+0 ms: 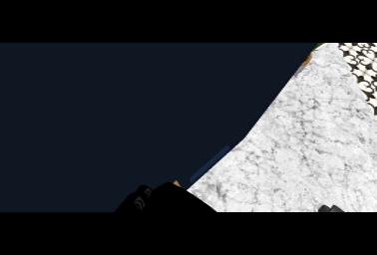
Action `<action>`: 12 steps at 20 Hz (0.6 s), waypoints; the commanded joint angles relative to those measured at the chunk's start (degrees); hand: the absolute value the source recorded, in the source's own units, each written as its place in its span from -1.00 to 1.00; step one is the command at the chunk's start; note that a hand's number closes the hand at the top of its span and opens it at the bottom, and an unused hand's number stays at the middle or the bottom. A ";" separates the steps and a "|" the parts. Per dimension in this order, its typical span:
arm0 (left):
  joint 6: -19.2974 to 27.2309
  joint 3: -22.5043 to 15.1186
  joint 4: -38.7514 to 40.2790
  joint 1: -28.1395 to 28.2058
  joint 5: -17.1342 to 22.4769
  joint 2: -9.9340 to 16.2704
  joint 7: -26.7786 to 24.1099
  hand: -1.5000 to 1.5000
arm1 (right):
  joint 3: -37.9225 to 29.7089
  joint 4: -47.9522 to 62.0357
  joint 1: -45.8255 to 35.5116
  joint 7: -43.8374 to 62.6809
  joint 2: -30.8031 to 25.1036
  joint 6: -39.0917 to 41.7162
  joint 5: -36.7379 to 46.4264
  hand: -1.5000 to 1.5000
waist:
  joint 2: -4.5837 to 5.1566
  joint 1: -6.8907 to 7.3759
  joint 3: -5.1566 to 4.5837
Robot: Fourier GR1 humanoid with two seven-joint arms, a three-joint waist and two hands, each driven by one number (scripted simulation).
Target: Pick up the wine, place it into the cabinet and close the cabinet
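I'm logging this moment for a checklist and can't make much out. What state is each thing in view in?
Cabinet door: dark panel fills the left of the view; open or closed cannot be told.
Left hand: at the lower edge by the door's bottom corner, fingers unclear.
Right hand: only a tip shows at the lower right edge.
Counter: white marble, bare where visible.
Wine: not in view.
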 commanded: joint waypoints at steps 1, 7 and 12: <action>-8.49 7.19 0.67 4.81 4.93 3.93 -0.48 1.00 | 2.42 10.69 -7.32 -3.33 0.39 -5.69 2.36 1.00 | -0.03 0.98 -0.04; -13.92 12.12 3.12 5.27 9.17 6.03 2.13 1.00 | 3.42 28.92 -15.63 -13.88 0.41 -11.55 2.32 1.00 | 0.41 1.42 0.02; -15.50 15.17 5.72 3.16 11.89 6.01 3.19 1.00 | -1.50 43.55 -20.78 -22.47 0.41 -12.83 -5.02 1.00 | 0.96 1.54 0.03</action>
